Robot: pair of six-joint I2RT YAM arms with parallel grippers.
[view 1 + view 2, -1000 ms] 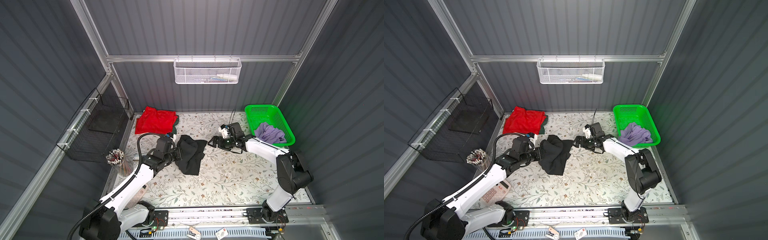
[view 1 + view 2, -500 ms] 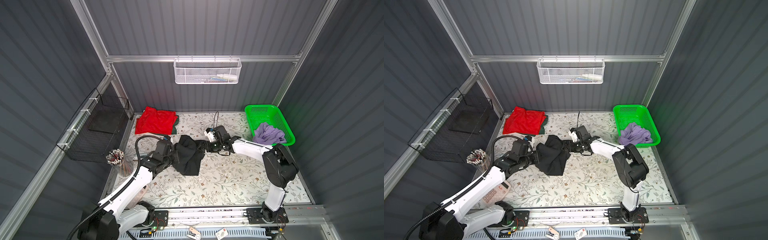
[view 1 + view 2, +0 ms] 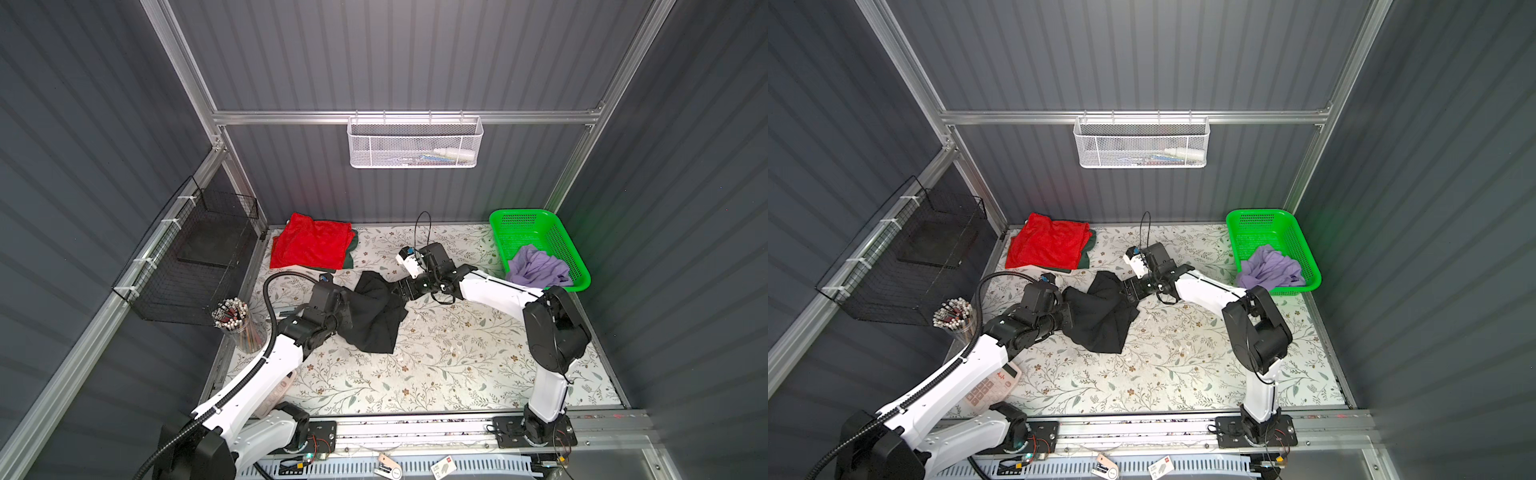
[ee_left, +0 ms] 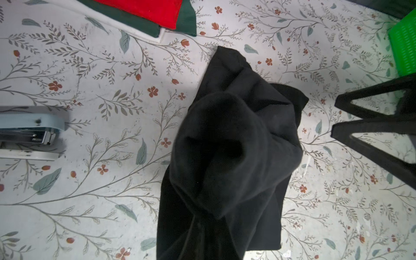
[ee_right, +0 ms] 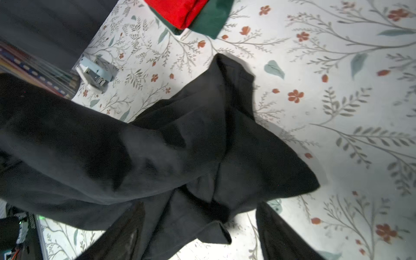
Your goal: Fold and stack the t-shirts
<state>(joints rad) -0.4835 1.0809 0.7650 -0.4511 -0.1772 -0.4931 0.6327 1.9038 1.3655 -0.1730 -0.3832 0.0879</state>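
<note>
Black shirt (image 3: 374,316) lay bunched on table (image 3: 436,365), well left of green basket (image 3: 536,232). Left claw (image 3: 348,309) clenched shirt's end farthest from basket; right claw (image 3: 399,291) spread open around basket-side edge. Lavender shirt (image 3: 536,268) sat crumpled inside basket. Red shirt (image 3: 311,243) lay folded atop dark green shirt (image 3: 349,257), far left of basket.

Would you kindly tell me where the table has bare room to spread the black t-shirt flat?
The widest bare patch runs between the black t-shirt and the front rail. A smaller one lies at the back between the red t-shirt and the green basket. Crowded: where the left gripper, shut on that shirt, meets the open right gripper, and by the pencil cup.
</note>
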